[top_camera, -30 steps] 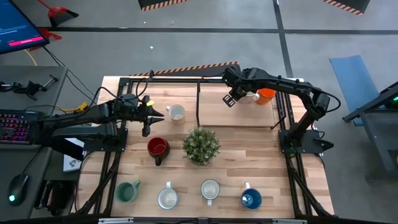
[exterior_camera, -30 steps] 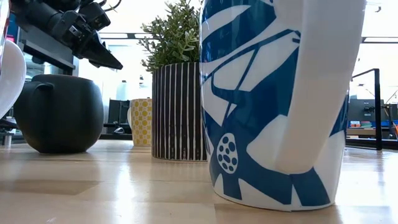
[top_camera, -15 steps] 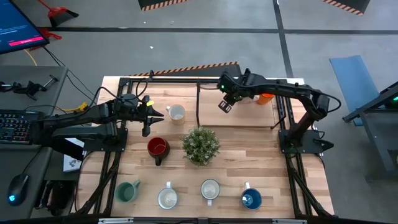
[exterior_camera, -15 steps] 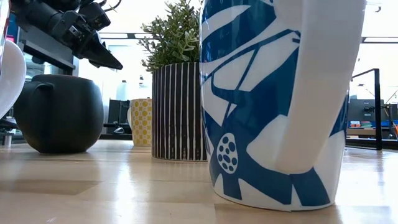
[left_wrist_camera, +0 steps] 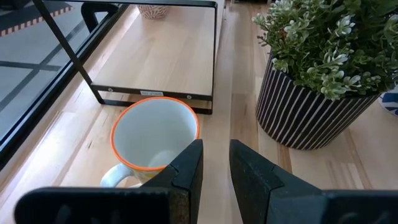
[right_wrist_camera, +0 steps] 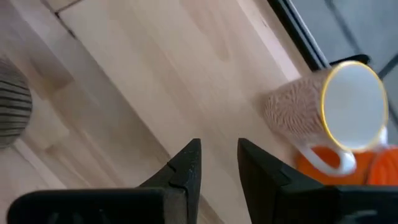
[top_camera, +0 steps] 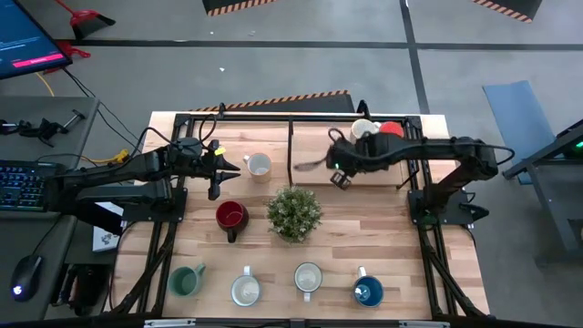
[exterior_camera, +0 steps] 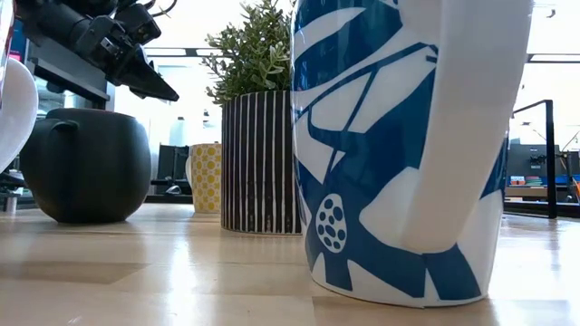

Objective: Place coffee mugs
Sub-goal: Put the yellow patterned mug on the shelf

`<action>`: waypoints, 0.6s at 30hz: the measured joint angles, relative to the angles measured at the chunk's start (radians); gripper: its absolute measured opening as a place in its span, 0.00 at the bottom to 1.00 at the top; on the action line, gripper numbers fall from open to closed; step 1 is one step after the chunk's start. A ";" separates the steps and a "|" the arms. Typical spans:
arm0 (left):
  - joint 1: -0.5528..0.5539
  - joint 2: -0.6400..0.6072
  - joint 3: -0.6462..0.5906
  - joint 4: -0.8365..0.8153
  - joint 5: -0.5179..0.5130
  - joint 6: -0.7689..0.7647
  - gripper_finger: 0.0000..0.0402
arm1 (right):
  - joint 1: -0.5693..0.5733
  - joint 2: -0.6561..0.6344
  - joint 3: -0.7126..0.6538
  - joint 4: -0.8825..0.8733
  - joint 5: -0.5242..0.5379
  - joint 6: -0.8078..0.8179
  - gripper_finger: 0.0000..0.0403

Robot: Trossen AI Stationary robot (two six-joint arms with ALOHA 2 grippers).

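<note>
Swinging away from the upper right of the high view, the right gripper [top_camera: 339,173] is now being carried toward the centre of the table [top_camera: 346,228], just above and to the right of the potted plant [top_camera: 293,212]; a second earlier it was hanging beside the orange mug [top_camera: 392,129] at the upper right. Its fingers are standing narrowly apart with nothing between them, as is shown in the right wrist view, so a placement at the back edge is judged to be finished and the arm is being brought back for another mug. Uncovered by that retreat, a pale mug [top_camera: 363,129] is now being seen beside the orange one, lying against it in the right wrist view. The left gripper [top_camera: 215,170] is being held exactly where it was, left of centre, with a narrow gap and nothing gripped, just beside the white orange-rimmed mug [top_camera: 259,165]. The red mug [top_camera: 230,217] and the row of four along the bottom, green mug [top_camera: 186,280], two pale mugs [top_camera: 245,289] and blue mug [top_camera: 367,292], are lying unchanged.
</note>
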 joint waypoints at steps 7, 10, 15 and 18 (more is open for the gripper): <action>0.000 0.000 0.000 -0.013 0.000 -0.018 0.17 | 0.198 -0.004 0.000 -0.231 0.142 0.295 0.20; 0.000 0.000 0.000 -0.016 0.000 -0.017 0.17 | 0.306 -0.004 0.000 -0.292 0.152 0.426 0.20; 0.000 0.000 0.000 -0.016 0.000 -0.017 0.17 | 0.488 -0.004 0.000 -0.286 0.183 0.573 0.20; 0.000 0.000 0.000 -0.016 0.000 -0.017 0.17 | 0.585 -0.005 -0.032 -0.238 0.226 0.643 0.20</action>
